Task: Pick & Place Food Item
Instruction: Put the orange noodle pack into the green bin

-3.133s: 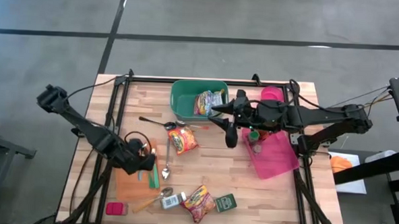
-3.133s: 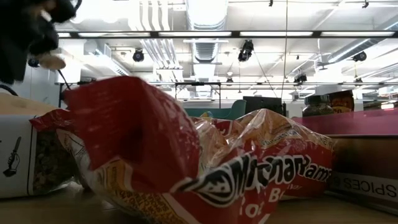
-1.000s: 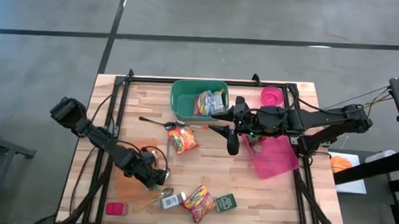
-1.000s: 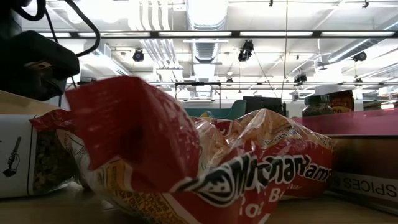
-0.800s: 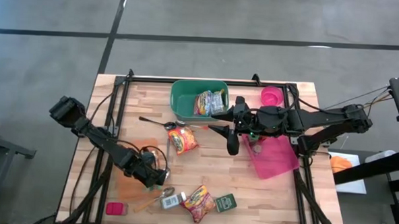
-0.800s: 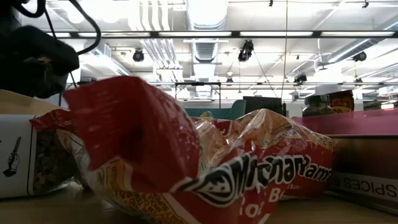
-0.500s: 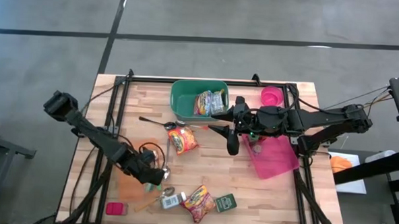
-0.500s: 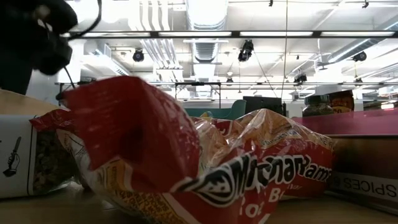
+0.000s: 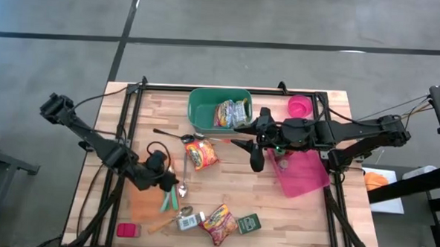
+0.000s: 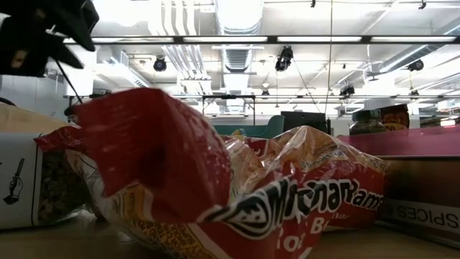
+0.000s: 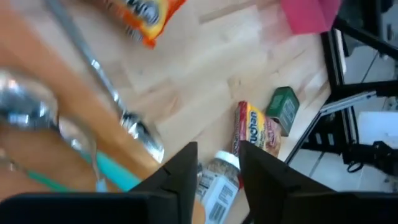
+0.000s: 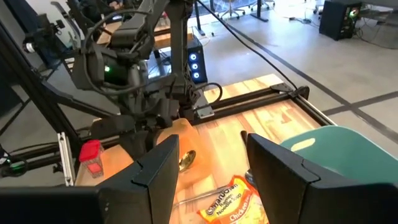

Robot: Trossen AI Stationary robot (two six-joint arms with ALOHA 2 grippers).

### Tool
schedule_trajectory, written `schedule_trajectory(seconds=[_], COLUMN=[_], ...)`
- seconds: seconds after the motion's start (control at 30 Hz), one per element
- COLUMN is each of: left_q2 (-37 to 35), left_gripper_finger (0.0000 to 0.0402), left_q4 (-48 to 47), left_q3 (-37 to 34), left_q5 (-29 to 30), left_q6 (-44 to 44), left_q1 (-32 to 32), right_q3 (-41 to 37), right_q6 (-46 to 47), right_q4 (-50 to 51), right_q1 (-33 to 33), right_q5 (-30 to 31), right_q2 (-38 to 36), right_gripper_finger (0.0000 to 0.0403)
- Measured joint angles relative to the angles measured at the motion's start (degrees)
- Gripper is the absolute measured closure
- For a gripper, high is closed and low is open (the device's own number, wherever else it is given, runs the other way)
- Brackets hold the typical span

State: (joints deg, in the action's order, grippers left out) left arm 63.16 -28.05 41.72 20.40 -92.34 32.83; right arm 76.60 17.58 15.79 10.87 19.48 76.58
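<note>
"SPICES" lettering on box (image 10: 420, 214).

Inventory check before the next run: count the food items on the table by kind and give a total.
Noodle packets: 4 (two lie in the green bin)
Spice box: 1
Spice jars: 2
Total: 7

Count on the desk (image 9: 290, 216):
- noodle packets: four, at (image 9: 201, 153), (image 9: 219, 222) and (image 9: 232, 110)
- green bin (image 9: 199, 117): one
- pink bowl (image 9: 299, 106): one
- pink tray (image 9: 304, 174): one
- green spice box (image 9: 249, 224): one
- spoons: four, at (image 9: 172, 135) and (image 9: 183, 180)
</note>
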Motion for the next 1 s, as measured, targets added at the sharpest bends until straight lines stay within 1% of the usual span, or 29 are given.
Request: schedule_trajectory(seconds=[0.1,0.27,0.4,0.47,0.77,0.9,1.0], left_q2=[0.42,2.53,4.42,5.04,11.14,15.0,17.87], left_gripper_finger=[0.0298,0.03,0.03,0.03,0.03,0.0295,0.0272], left_q4=[-0.01,-0.3,-0.85,-0.29,0.04,0.95,2.93], left_q3=[1.79,6.08,7.86,7.92,7.88,7.88,7.87], left_q5=[-0.53,-0.68,-0.7,-2.09,-10.97,-16.55,-21.61], left_q6=[8.04,26.57,35.81,40.09,54.34,55.09,55.34], left_q1=[-1.48,-4.38,-7.75,-9.19,-14.89,-16.74,-17.39], right_q3=[0.0,0.0,0.0,0.0,0.0,0.0,0.0], right_q6=[0.0,0.6,1.69,1.8,1.93,1.97,2.16], right_q4=[-0.02,-0.07,-0.06,0.12,1.29,2.95,4.24], right_q1=[-0.05,-0.06,-0.04,-0.04,0.0,0.0,0.0], right_q5=[0.01,0.03,0.04,0.05,0.05,0.07,0.1], right_q2=[0.0,0.0,0.0,0.0,0.0,0.0,0.0], right_gripper_finger=[0.0218,0.0218,0.0218,0.0218,0.0218,0.0218,0.0218])
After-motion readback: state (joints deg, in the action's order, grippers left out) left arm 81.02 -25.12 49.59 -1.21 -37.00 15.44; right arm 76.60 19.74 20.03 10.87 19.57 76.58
